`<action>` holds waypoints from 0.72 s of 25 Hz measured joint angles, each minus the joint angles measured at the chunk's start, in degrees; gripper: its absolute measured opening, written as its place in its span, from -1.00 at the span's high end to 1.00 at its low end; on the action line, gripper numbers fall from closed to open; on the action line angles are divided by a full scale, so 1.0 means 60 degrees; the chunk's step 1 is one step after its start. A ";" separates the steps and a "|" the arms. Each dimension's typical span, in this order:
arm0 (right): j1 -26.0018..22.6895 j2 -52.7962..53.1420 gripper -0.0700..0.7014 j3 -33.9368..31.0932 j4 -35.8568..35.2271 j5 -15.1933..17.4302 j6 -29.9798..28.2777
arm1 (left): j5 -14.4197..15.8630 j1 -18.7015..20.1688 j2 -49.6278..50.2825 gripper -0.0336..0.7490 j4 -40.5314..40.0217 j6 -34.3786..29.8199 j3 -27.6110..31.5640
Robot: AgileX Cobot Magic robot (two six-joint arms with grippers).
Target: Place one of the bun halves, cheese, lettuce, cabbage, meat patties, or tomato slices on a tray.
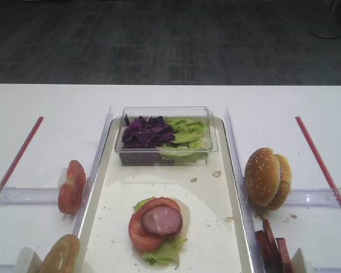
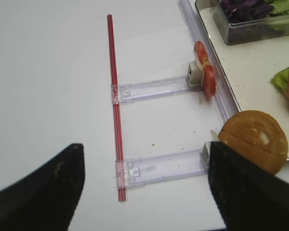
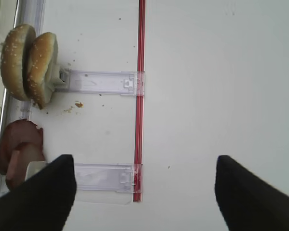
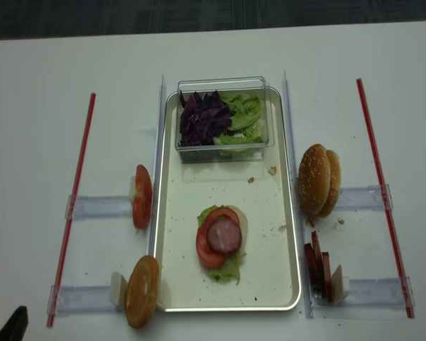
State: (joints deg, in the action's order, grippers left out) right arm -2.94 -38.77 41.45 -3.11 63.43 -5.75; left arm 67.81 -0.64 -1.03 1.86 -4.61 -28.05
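While both arms hung back over the bare table outside the red lines, the stack on the tray (image 1: 227, 196) already showed lettuce (image 1: 162, 250), a tomato slice and a meat slice on top.

On the left, the left gripper (image 2: 144, 185) had its fingers spread wide with nothing between them. The single bun half (image 2: 253, 140) stood on edge just ahead and to the right of its right finger, its flat face towards the tray. The spare tomato slices (image 2: 206, 72) stood farther ahead against the same rim.

On the right, the right gripper (image 3: 144, 192) was likewise spread and empty. The meat patties (image 3: 19, 154) lay close by its left finger, and the paired bun halves (image 3: 29, 65) farther ahead, upright. If a bun comes next, the left arm looked the nearer.
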 joint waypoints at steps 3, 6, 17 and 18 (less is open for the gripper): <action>0.0000 0.0743 -0.75 -0.0258 0.0000 0.0000 0.0042 | 0.0000 0.0000 0.0000 -0.34 0.0000 0.0000 0.0000; 0.0000 0.1379 -0.75 -0.0629 0.0000 0.0000 0.0078 | 0.0000 0.0000 0.0000 -0.34 0.0000 0.0000 0.0000; 0.0000 0.3220 -0.75 -0.2063 -0.0249 0.0000 0.0092 | 0.0000 0.0000 0.0000 -0.34 0.0000 0.0000 0.0000; 0.0000 0.3362 -0.75 -0.2142 -0.0249 0.0000 0.0092 | 0.0000 0.0000 0.0000 -0.34 0.0000 0.0000 0.0000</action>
State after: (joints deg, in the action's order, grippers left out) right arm -2.94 -18.60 28.60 -4.60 63.43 -5.20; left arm 67.81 -0.64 -1.03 1.86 -4.61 -28.05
